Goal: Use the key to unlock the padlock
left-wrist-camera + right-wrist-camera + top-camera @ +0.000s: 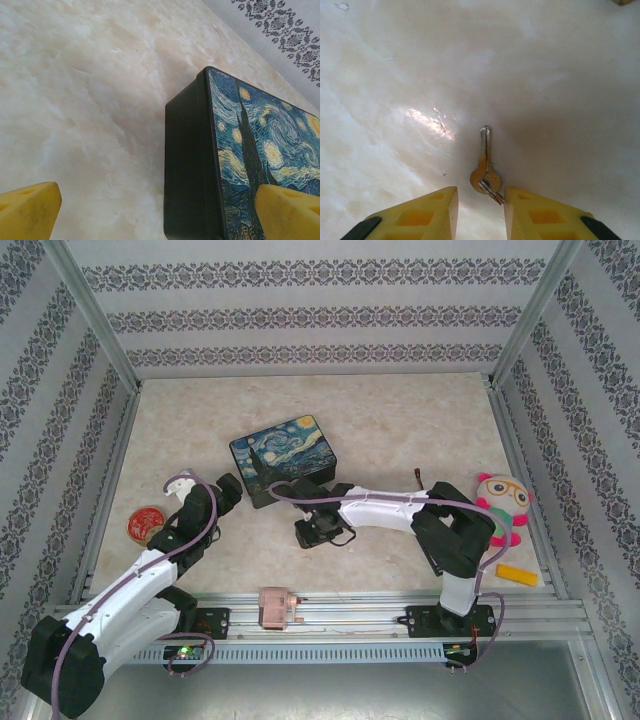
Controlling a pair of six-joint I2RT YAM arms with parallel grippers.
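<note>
The key (486, 155), thin and grey with a brassy head on a small ring, lies flat on the pale marble table. Its shaft points away from my right gripper (481, 200). That gripper is open and low over the table, its yellow fingertips (445, 210) on either side just behind the key's head; the ring touches the right pad. In the top view the right gripper (310, 530) is just in front of the painted box. The small padlock (275, 608) rests on the table, just showing at the top right corner of the right wrist view. My left gripper (225, 495) is open beside the box's left end, holding nothing.
The dark blue starry-night box (285, 458) (210, 165) stands mid-table, close to both grippers. A red round disc (147, 523) lies at the left edge. A plush toy (503, 505) and a yellow block (518, 574) sit at the right. Patterned walls enclose the table.
</note>
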